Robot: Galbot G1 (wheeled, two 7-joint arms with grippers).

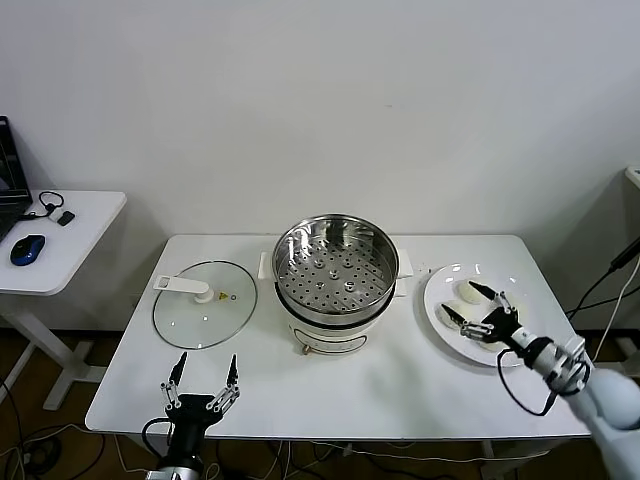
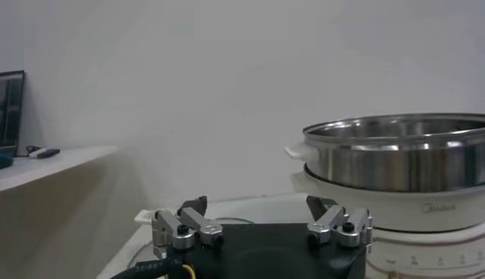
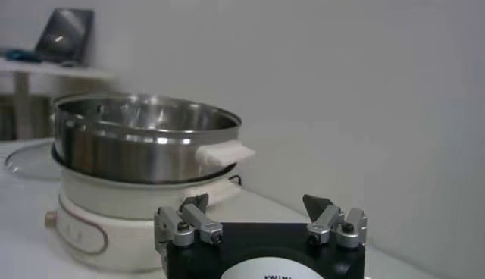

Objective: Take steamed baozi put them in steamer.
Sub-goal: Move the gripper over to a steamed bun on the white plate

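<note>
A glass lid (image 1: 205, 303) with a white knob lies flat on the white table (image 1: 400, 390), just left of the steamer (image 1: 335, 280), and a large white plate (image 1: 440, 312) sits to the steamer's right. A side desk (image 1: 60, 250) further left carries a blue mouse (image 1: 27, 249). Nothing stands between the plate and the steamer's open top.

There is one steamer, one lid and one plate; only two steamed baozi (image 1: 470, 293) can be made out on the plate, since the right gripper (image 1: 470, 305) covers part of it. The visible buns are small, round and cream-white. They lie on the plate's middle, the second (image 1: 504, 301) just beyond the gripper's far finger.

The steamer is a shiny steel pot with a perforated tray inside, set on a white base with side handles.

The right gripper hangs over the plate with its fingers spread wide, holding nothing. The left gripper (image 1: 204, 375) rests near the table's front edge, well apart from the lid, its fingers also spread and empty.
</note>
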